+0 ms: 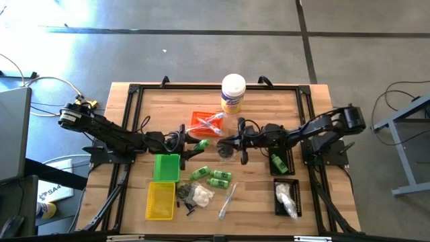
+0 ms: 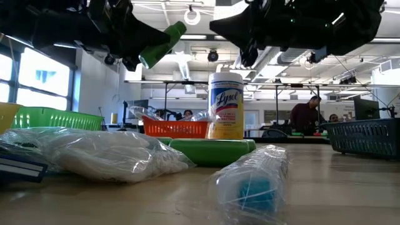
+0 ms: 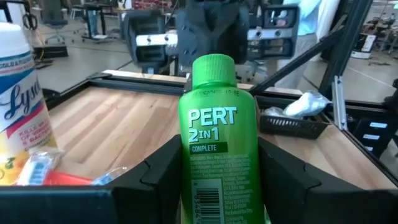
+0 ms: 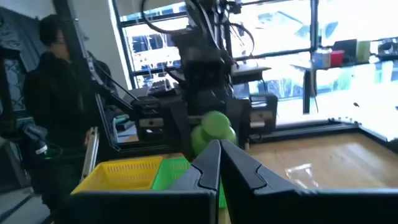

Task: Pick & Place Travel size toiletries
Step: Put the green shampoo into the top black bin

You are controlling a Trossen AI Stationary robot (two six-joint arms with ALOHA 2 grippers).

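A green bottle (image 3: 217,149) is being held between the fingers of the left hand (image 1: 195,144), lifted above the tabletop (image 1: 255,195) near the orange tray (image 1: 201,121). The right hand (image 1: 225,141) is being kept fully closed and empty, facing it just beside.

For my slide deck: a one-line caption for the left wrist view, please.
Left gripper holds a green Pert bottle above the wooden table.

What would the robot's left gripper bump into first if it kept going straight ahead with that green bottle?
Probably the right gripper, which faces the left gripper and its green Pert bottle, though their heights may differ.
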